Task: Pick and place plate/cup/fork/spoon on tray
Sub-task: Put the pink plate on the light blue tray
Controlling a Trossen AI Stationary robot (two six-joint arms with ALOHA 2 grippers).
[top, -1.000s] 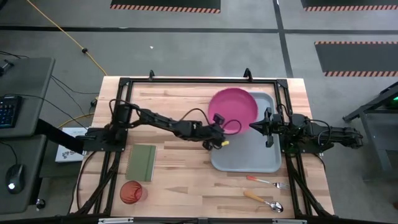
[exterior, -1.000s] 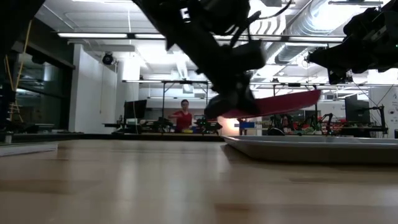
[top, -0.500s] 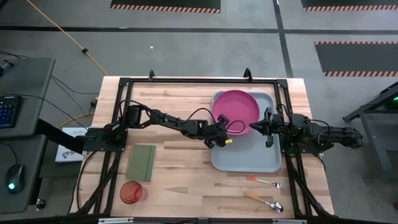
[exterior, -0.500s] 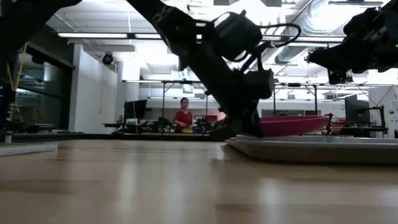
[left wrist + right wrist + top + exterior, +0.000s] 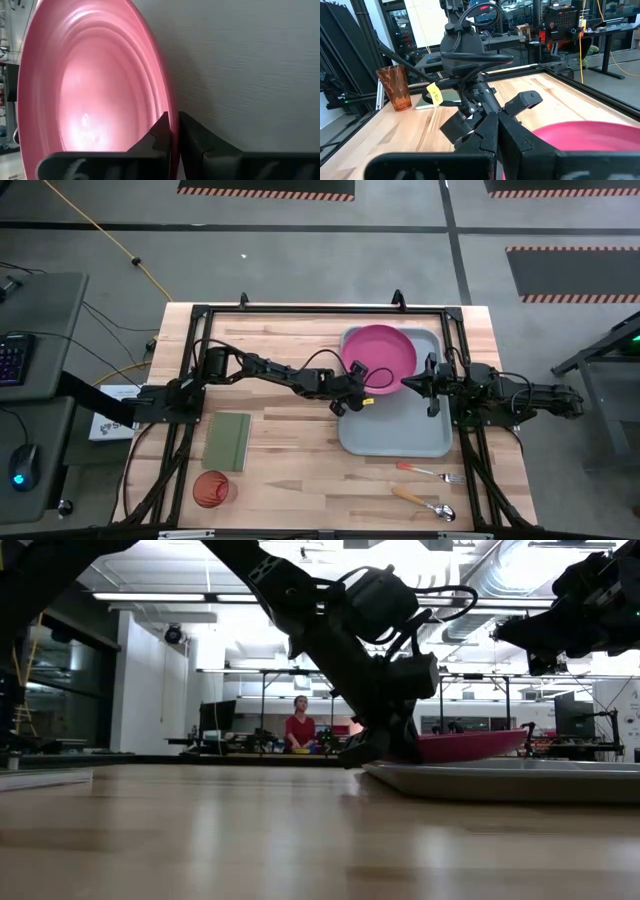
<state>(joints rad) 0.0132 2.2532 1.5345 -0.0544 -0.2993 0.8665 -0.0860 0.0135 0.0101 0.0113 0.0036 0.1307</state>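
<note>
The magenta-pink plate point(image 5: 381, 354) lies in the far half of the light blue-grey tray point(image 5: 400, 432). It also shows in the low view point(image 5: 470, 745) on the tray point(image 5: 500, 780). My left gripper point(image 5: 350, 387) is shut on the plate's near-left rim. My right gripper point(image 5: 405, 384) is shut and empty, held above the tray beside the plate's near-right rim. The orange-red cup point(image 5: 211, 488) stands upright at the near left. The fork point(image 5: 430, 472) and the spoon point(image 5: 425, 502) lie on the table, nearer than the tray. My left gripper pinches the plate's rim point(image 5: 171, 131) between its two fingers, one finger on the inner face and one on the outer. The fingers come from the table's left, slanting down. The plate rests on the tray, roughly level.
A green notebook point(image 5: 228, 440) lies on the table at the near left, just beyond the cup. The near half of the tray is bare. A person point(image 5: 298, 730) stands in the room far behind the table.
My left gripper has gone down and a little toward the table's right edge with the plate. The plate was lifted and tilted above the tray. It now lies down on the tray, nearly level. The gripper stays shut on the rim.
</note>
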